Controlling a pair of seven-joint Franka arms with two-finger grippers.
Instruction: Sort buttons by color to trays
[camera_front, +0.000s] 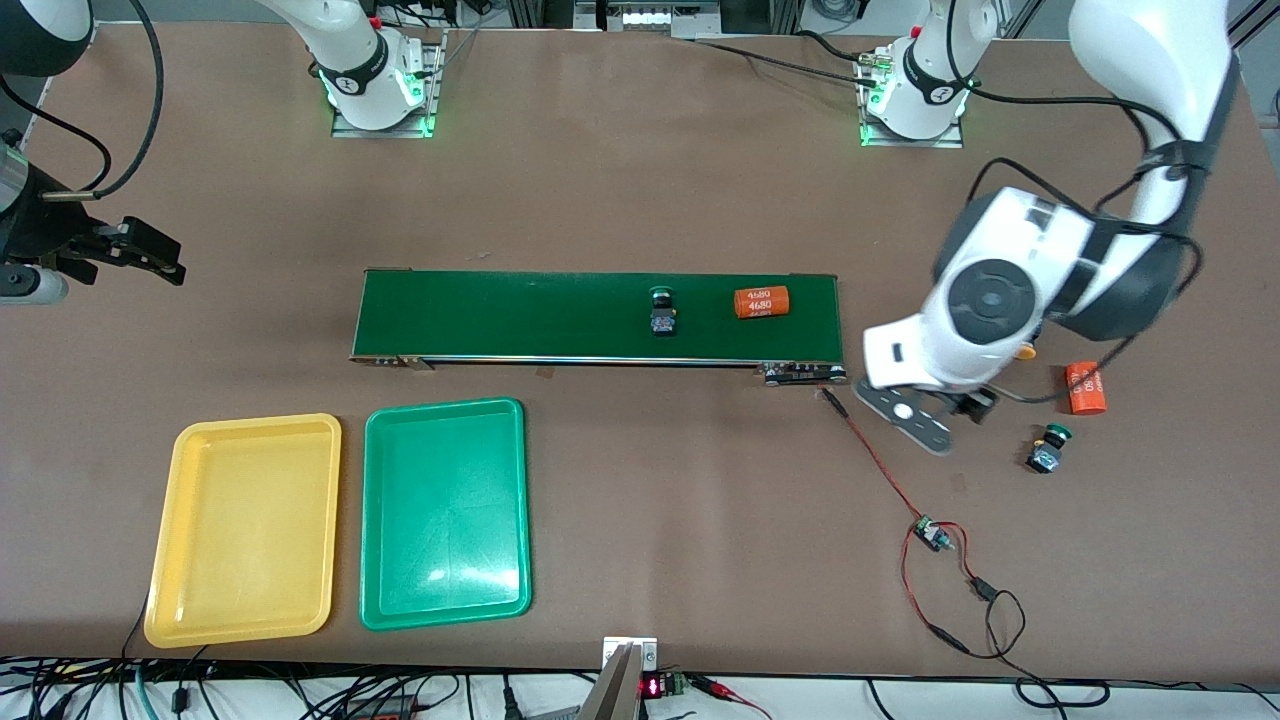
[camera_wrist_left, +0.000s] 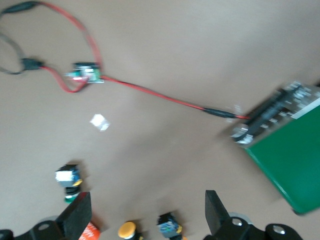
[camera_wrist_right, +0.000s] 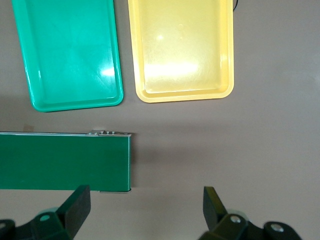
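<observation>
One green-capped button (camera_front: 661, 310) lies on the dark-green belt (camera_front: 520, 315). Another green-capped button (camera_front: 1048, 448) lies on the table at the left arm's end and also shows in the left wrist view (camera_wrist_left: 67, 177). My left gripper (camera_front: 975, 403) is open (camera_wrist_left: 145, 212) and hangs high over two yellow-capped buttons, one cap-up (camera_wrist_left: 127, 230) and one on its side (camera_wrist_left: 170, 225). In the front view only one yellow cap (camera_front: 1025, 350) peeks from under the arm. The yellow tray (camera_front: 245, 530) and green tray (camera_front: 445, 512) are empty. My right gripper (camera_front: 165, 258) is open (camera_wrist_right: 145, 205) and waits past the belt's end.
An orange numbered cylinder (camera_front: 762, 301) lies on the belt beside the button. Another orange cylinder (camera_front: 1085, 388) lies by the left gripper (camera_wrist_left: 90, 232). A red-and-black wire with a small circuit board (camera_front: 930, 533) runs from the belt's end toward the front edge.
</observation>
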